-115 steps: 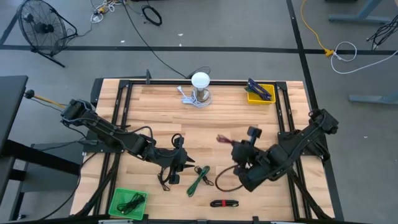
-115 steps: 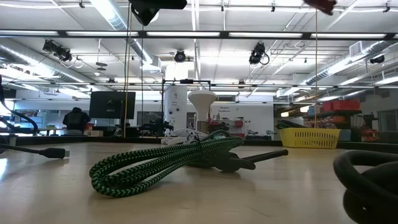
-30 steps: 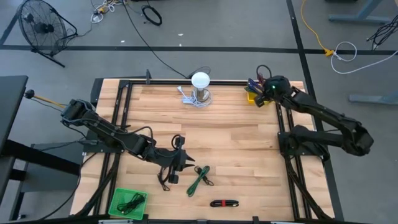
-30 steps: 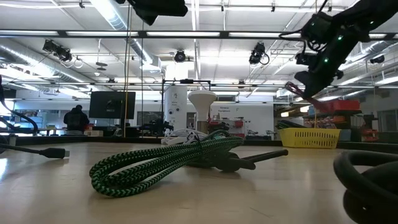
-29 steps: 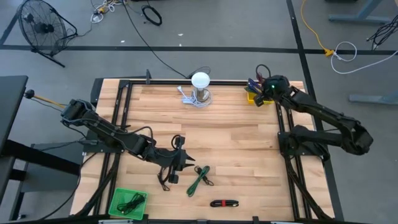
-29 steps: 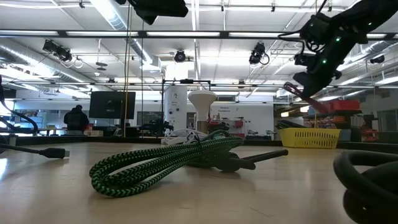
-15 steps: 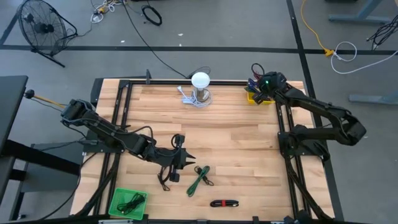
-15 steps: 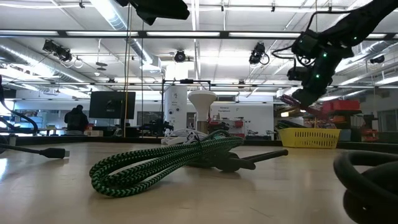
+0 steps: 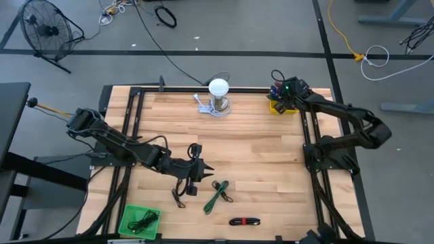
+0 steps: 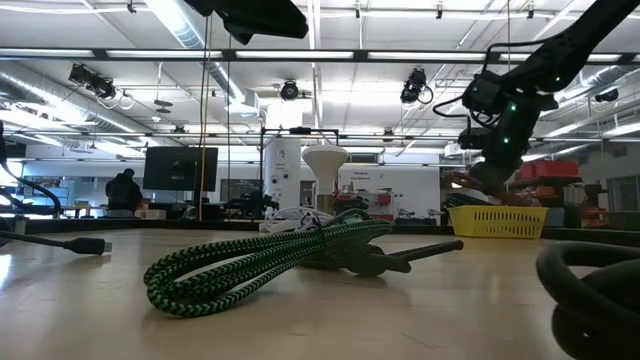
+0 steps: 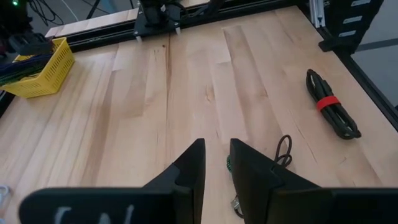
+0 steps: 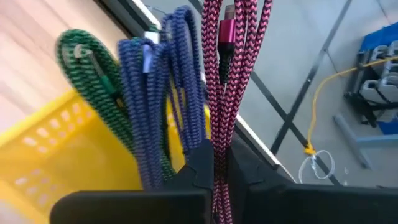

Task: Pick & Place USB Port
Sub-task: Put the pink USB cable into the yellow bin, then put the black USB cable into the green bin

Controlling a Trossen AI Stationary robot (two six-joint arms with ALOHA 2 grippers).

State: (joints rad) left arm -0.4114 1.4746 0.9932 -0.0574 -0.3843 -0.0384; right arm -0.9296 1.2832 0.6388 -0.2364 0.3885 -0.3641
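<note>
Right gripper is positioned over the yellow bin at the far right corner of the table, fingers pinched on a bundled pink braided USB cable. The cable hangs directly above the bin, beside a blue braided cable and a green braided cable resting in the bin. Left gripper hovers well above the near-middle area of the table, fingers spread with a narrow gap and holding nothing. Just beside it on the wood lies another green cable. A black cable with a red tie lies near the front edge. A green bin holding a dark cable sits at the near-left corner. A white lamp stands at the far edge.
</note>
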